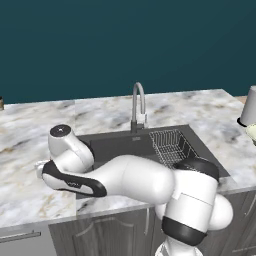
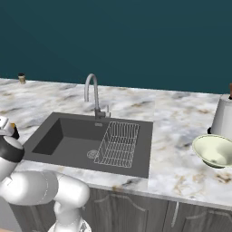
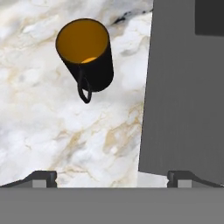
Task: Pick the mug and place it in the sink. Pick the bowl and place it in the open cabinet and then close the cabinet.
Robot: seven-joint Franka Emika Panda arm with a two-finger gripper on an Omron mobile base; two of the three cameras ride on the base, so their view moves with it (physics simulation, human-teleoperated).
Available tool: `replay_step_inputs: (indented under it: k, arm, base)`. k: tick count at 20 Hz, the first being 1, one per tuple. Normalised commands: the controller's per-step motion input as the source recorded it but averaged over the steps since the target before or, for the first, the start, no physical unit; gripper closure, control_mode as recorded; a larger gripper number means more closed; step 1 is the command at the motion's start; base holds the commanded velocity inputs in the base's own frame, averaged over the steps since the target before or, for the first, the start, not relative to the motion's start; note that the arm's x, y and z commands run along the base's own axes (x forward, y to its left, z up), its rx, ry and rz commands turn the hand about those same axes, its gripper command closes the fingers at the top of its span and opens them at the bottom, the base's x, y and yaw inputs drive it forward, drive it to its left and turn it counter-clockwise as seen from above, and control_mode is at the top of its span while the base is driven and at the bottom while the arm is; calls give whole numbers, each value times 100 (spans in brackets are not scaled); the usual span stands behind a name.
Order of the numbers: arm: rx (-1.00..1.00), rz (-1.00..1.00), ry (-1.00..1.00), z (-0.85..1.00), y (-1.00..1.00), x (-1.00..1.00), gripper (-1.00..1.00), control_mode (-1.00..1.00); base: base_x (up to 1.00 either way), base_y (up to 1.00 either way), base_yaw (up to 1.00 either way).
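The mug (image 3: 85, 57), black with an orange-yellow inside, stands upright on the marble counter (image 3: 52, 131) just left of the sink (image 1: 125, 145); its handle points toward my hand. My gripper (image 3: 113, 178) hovers above and short of the mug, open, with nothing between its fingertips (image 3: 43, 177). From the right base view a sliver of the mug (image 2: 14, 132) shows beside my hand at the far left. The cream-white bowl (image 2: 214, 150) sits on the counter right of the sink (image 2: 90, 140). The cabinet is in view below the sink.
A curved faucet (image 1: 138, 105) rises behind the basin, and a wire rack (image 2: 118, 144) fills its right side. A tall grey-white cup-like object (image 2: 223, 118) stands behind the bowl. A small jar (image 2: 21, 78) sits far back left. My arm (image 1: 130, 180) crosses the sink's front edge.
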Motion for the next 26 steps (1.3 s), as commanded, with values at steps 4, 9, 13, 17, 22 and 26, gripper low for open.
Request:
replay_step_inputs:
  k: [4,9,13,17,22,26]
  arm:
    - [0,0,0,-5,4,11,-100,-100]
    - [0,0,0,-10,7,18,-100,-100]
    - [0,0,0,-14,16,26,-100,-100]
    - [0,0,0,-13,19,21,-100,-100]
    - [0,-1,0,-14,24,16,-100,-100]
    - [0,-2,0,-16,28,23,-100,-100]
  base:
    - [0,0,0]
    - [0,0,0]
    - [0,0,0]
    - [0,0,0]
    - [0,0,0]
    - [0,0,0]
